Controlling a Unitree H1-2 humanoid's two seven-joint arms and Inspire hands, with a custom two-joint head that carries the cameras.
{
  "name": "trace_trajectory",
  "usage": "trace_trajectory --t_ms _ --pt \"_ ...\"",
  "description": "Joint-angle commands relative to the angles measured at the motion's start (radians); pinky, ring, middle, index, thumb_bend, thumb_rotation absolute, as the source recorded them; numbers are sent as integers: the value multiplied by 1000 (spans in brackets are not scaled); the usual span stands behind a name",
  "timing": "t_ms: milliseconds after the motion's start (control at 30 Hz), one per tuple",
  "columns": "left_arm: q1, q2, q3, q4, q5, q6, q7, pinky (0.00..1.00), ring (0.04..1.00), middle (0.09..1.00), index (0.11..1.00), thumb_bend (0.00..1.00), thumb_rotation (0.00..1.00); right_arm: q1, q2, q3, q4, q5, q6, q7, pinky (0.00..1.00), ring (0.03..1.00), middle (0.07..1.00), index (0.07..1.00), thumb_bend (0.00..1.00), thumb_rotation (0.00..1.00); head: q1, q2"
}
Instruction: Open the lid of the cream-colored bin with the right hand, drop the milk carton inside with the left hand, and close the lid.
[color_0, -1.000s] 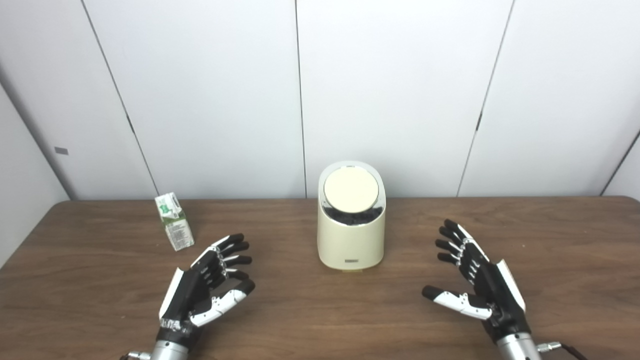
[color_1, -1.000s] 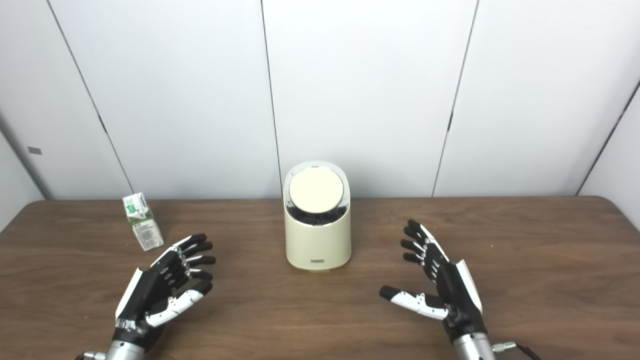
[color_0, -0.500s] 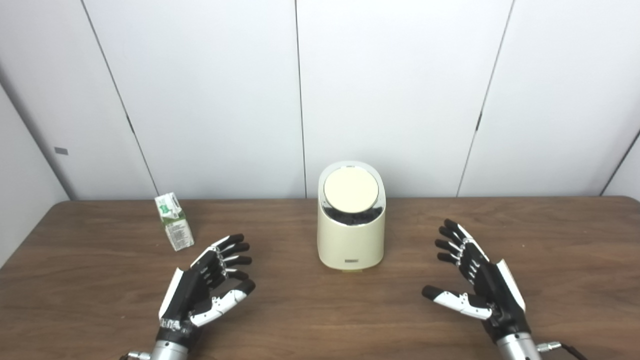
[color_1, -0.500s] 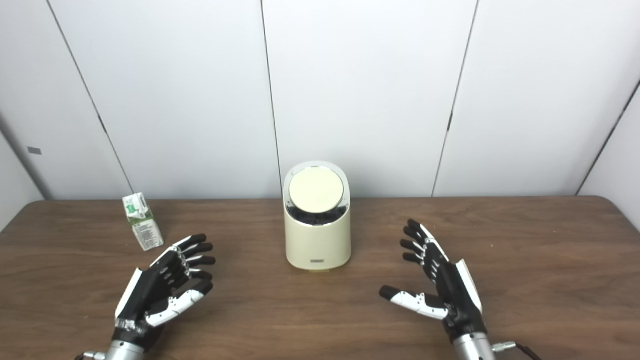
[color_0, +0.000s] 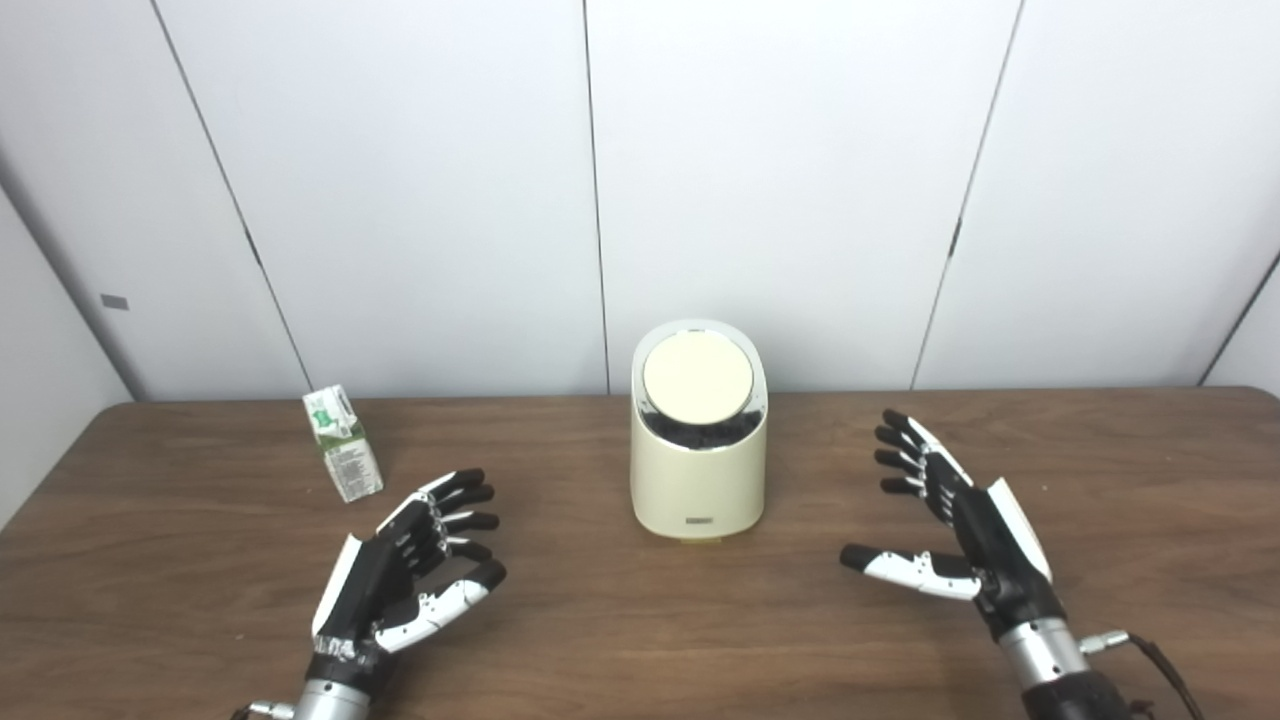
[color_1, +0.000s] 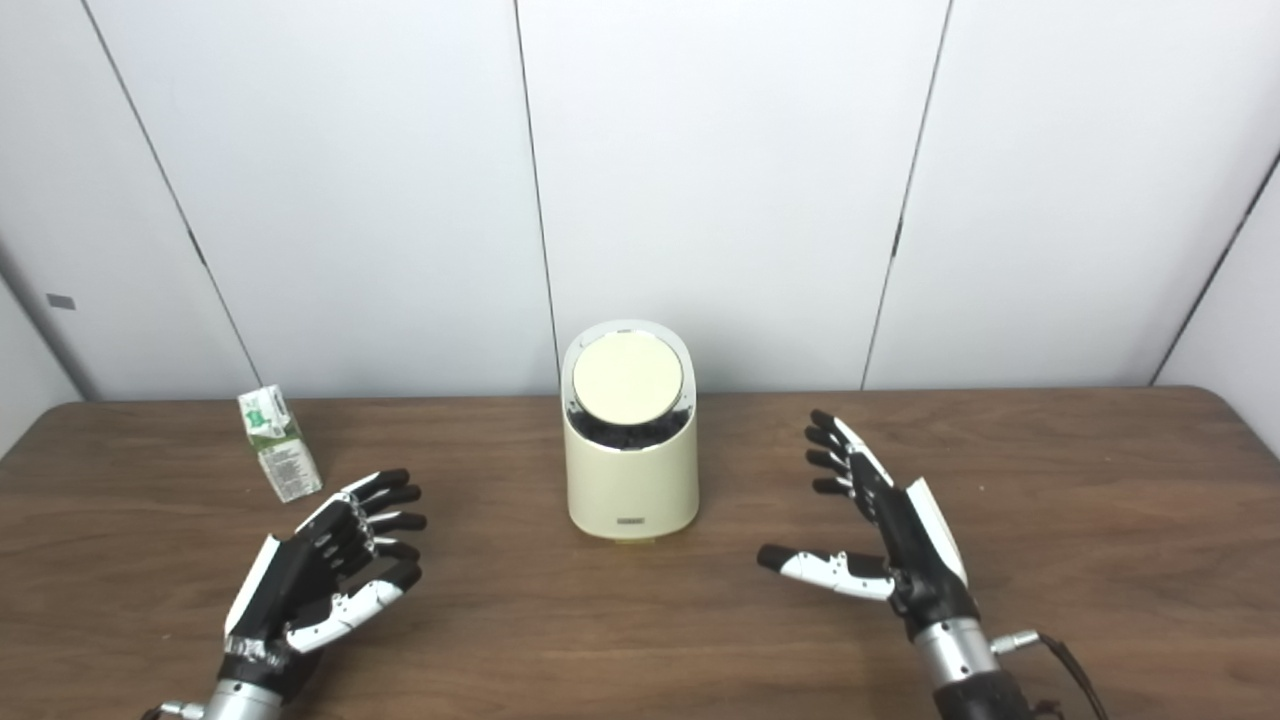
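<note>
A cream-colored bin (color_0: 698, 445) stands at the middle of the brown table, its round lid (color_0: 697, 379) lying flat on top, tilted toward me. A small green and white milk carton (color_0: 343, 456) stands upright at the back left. My left hand (color_0: 410, 565) hovers in front of and right of the carton, fingers spread, holding nothing. My right hand (color_0: 955, 525) is to the right of the bin, open with thumb pointing toward the bin, a clear gap away from it.
The brown wooden table (color_0: 620, 620) runs across the whole view, with its back edge against white wall panels (color_0: 780, 180). Only the bin and carton stand on it.
My right hand has risen and moved a little farther from me, with more of its forearm showing. The left hand, bin and carton stay put; the view shifted slightly.
</note>
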Motion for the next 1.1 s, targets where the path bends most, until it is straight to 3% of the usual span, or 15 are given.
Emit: trace_trajectory --t_ms 0,133,267,400,500,667,800,1067 --pt "-18 6 0 -2 -8 -28 0 593 715 797 842 725 241 -68 -7 1 -46 -31 20 -18 766 865 883 906 810 413 1 0" --pt "-13 4 -3 -1 4 -29 5 595 717 796 843 727 256 -134 -9 -1 -39 -27 50 -10 793 881 887 910 813 385 2 2" --pt "-9 3 -5 -12 16 -26 11 591 713 793 840 723 266 -200 -7 4 -62 -1 157 27 799 892 906 924 837 414 4 6" --pt "-11 3 -5 -10 13 -24 8 593 715 793 844 723 258 -261 -4 7 -49 31 203 48 745 887 905 909 878 418 6 5" --pt "-9 2 -6 -14 6 -20 6 601 719 796 849 714 245 -299 -5 26 -51 11 239 54 723 871 884 887 873 414 4 6" --pt "-9 -1 -7 -14 25 -22 17 597 716 795 847 723 270 -351 -8 68 -77 -40 343 64 785 877 896 912 844 420 4 2" --pt "-10 -4 -8 -11 20 -25 15 600 718 797 852 721 267 -395 -15 96 -53 -71 360 65 812 881 898 921 833 423 5 2" --pt "-12 -1 -6 2 20 -31 12 598 720 796 849 719 262 -465 -20 138 10 -121 352 55 745 867 896 910 840 424 7 1"
